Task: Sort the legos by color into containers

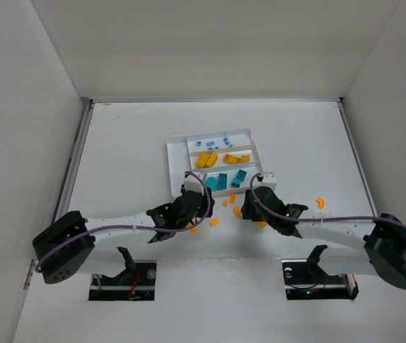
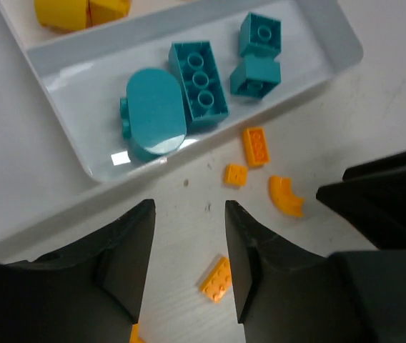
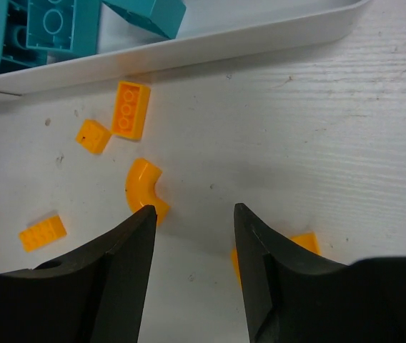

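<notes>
Sorting stands part done: the white rectangular plastic tray (image 1: 169, 161) holds light blue bricks (image 1: 214, 142) in its twelve-o'clock section, yellow bricks (image 1: 221, 158) in the middle one and teal plastic pieces (image 2: 199, 86) in the six-o'clock one, while small orange plastic bricks (image 1: 236, 211) lie loose on the white table (image 1: 117, 143) just off the tray's six-o'clock wall. Left gripper (image 2: 189, 236): jaws apart, nothing gripped; a flat orange studded brick (image 2: 217, 277) lies on the table inside the gap, close against the finger at three o'clock in the wrist view. Right gripper (image 3: 194, 239): likewise parted and empty, an orange curved piece (image 3: 146, 189) just beside the fingertip at nine o'clock. Recommendation: one piece per arm; centre the gap over the piece before descending, since an off-centre close would likely push so small a brick aside, and close across its short sides. The arms sit near each other, so staggered approaches are advisable. The section intended for orange cannot be told; the narrow nine-o'clock section (image 1: 176, 163) shows no pieces in the top view.
</notes>
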Controlling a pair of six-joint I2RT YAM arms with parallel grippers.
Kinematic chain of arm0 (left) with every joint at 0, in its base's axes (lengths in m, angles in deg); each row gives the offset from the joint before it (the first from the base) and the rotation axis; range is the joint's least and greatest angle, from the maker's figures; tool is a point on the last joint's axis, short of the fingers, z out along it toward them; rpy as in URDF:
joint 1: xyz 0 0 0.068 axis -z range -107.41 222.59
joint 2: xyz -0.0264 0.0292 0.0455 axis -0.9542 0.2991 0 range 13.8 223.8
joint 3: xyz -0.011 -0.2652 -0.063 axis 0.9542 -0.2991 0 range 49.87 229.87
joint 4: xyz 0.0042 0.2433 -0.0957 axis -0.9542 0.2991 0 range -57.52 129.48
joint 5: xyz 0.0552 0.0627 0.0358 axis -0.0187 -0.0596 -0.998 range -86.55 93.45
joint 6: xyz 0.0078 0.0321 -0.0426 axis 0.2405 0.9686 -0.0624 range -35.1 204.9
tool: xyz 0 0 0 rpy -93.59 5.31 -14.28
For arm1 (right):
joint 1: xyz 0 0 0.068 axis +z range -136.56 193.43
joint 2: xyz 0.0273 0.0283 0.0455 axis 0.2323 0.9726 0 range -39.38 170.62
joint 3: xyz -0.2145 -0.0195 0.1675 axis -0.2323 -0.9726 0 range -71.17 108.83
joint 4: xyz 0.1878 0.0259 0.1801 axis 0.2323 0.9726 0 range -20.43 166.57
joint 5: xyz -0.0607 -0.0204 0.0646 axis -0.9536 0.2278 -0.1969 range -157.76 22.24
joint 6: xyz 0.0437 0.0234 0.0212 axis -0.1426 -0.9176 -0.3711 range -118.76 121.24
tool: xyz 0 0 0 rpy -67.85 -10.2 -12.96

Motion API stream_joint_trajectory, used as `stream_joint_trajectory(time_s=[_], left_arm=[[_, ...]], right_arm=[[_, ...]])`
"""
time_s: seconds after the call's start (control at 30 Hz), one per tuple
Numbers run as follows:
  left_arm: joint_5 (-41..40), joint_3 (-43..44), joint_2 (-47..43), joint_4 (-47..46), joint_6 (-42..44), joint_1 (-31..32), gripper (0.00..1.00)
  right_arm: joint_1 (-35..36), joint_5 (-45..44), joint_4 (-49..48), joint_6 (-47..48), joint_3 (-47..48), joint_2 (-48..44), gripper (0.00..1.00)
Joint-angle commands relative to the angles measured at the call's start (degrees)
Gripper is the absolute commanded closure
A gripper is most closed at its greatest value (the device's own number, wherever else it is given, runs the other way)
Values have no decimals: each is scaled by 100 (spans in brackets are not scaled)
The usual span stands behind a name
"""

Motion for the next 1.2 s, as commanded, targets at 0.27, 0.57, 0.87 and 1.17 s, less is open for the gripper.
stream_joint_trajectory(time_s=[0.27, 0.57, 0.87, 1.17], left_arm=[[402, -645, -575, -197, -172, 475, 51], [683, -724, -409, -241, -216, 669, 48], [701, -531, 92, -285, -102, 809, 48], [692, -487, 321, -303, -58, 810, 47]], right_arm=[[264, 181, -313, 544, 729, 922, 47], [458, 216, -313, 544, 738, 1309, 52], [493, 93, -146, 500, 659, 1125, 76], [467, -179, -119, 385, 465, 89, 80]])
